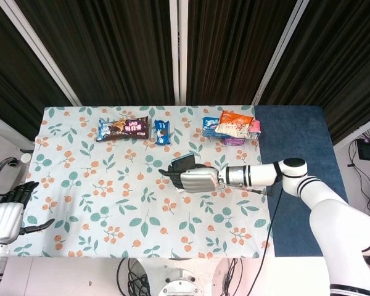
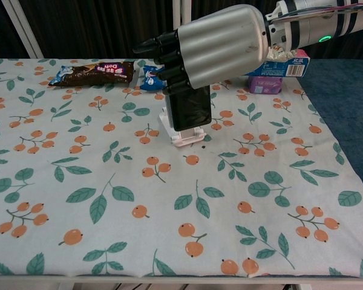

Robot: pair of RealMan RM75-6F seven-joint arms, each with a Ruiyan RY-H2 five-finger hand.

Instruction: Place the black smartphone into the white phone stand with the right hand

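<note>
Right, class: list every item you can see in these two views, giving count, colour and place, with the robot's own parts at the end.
black smartphone: one, black, upright over the stand at mid-table, held from above.
white phone stand: one, white, mid-table, under the phone.
chocolate snack packet: one, brown and blue, far left of the table.
small blue packet: one, blue, right of the brown packet.
boxes and snack bag: a stack, blue, orange, pink and purple, far right.
tablecloth: one, white with orange fruit and green leaves.
blue mat: one, dark blue, table's right side.
right hand: silver and black, grips the phone.
left hand: silver and black, off the table's left edge, holds nothing.
</note>
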